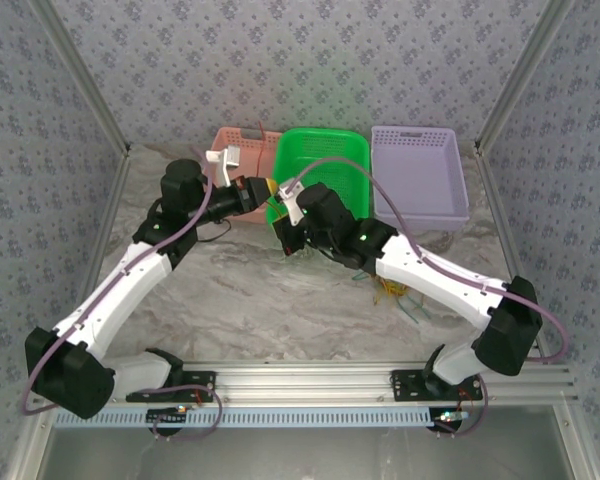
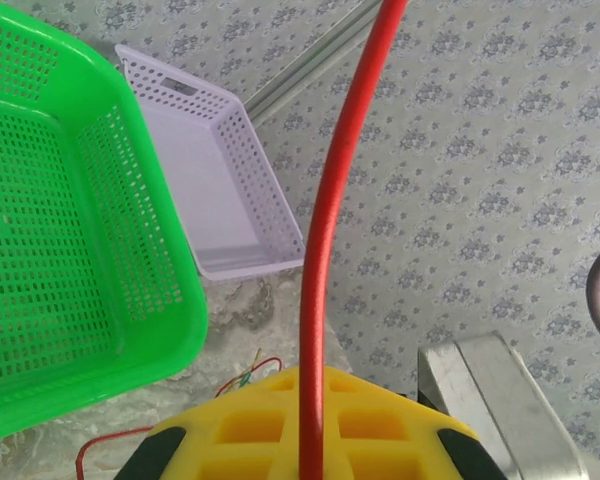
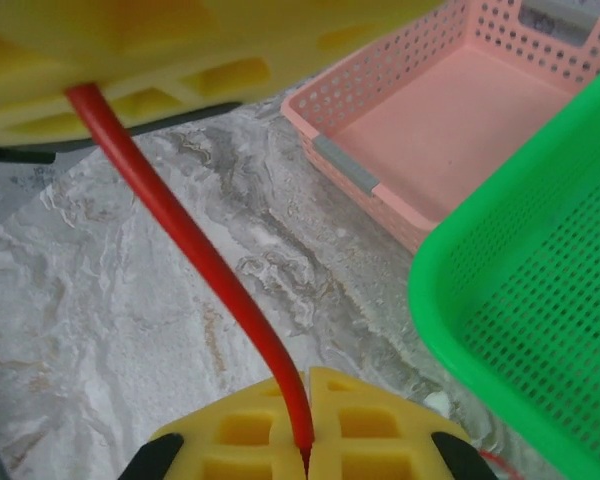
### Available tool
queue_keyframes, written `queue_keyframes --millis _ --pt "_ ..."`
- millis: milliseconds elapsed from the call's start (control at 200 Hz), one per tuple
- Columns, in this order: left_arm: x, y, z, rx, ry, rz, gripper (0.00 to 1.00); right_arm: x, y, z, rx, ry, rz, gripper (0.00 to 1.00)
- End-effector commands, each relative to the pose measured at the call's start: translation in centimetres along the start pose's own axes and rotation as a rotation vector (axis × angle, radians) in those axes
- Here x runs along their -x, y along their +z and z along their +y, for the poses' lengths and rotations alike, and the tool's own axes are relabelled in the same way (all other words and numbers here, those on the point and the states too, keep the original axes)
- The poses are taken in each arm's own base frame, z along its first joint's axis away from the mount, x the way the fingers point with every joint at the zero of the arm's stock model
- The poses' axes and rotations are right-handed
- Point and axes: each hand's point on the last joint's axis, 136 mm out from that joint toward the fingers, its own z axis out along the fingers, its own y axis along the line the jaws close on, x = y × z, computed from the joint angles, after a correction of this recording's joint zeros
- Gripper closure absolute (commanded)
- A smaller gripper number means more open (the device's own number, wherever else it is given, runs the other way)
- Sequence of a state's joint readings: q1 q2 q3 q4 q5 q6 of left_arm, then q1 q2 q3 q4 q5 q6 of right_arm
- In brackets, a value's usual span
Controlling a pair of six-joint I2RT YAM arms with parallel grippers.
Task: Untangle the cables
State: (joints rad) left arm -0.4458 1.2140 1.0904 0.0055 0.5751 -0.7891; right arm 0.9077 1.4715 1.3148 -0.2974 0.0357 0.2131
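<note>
A red cable [image 3: 185,245] runs in a slack curve between my two grippers, just in front of the green basket [image 1: 325,175]. My left gripper [image 2: 313,385] is shut on one end, and the red cable [image 2: 325,200] rises straight out of its yellow fingers. My right gripper [image 3: 306,385] is shut on the other end, and the left gripper's yellow fingers [image 3: 180,50] sit close above it. From above, the left gripper [image 1: 265,190] and right gripper [image 1: 285,225] almost meet. More thin cables [image 1: 390,290] lie bunched on the table under the right arm, and their ends [image 2: 242,378] show beyond the left fingers.
Three baskets stand in a row at the back: pink basket [image 1: 245,155], green in the middle, purple basket [image 1: 420,175]. Patterned walls enclose the marble table [image 1: 280,300] on three sides. The arms' thick purple-grey hoses arch over the workspace.
</note>
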Motion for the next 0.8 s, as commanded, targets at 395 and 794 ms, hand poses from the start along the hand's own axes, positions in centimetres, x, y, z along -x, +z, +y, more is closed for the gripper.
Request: queue_keyframes --millis 395,794 --pt "1.2 -9.1 3.9 0.455 0.03 -0.227 0.01 6.2 -2.3 -7.9 -0.014 0.213 -0.079 1.0" --pt "-8.4 -10.9 6.8 0.405 -0.016 -0.099 0.05 6.1 7.0 -19.6 -0.111 0.433 0.063 1.0"
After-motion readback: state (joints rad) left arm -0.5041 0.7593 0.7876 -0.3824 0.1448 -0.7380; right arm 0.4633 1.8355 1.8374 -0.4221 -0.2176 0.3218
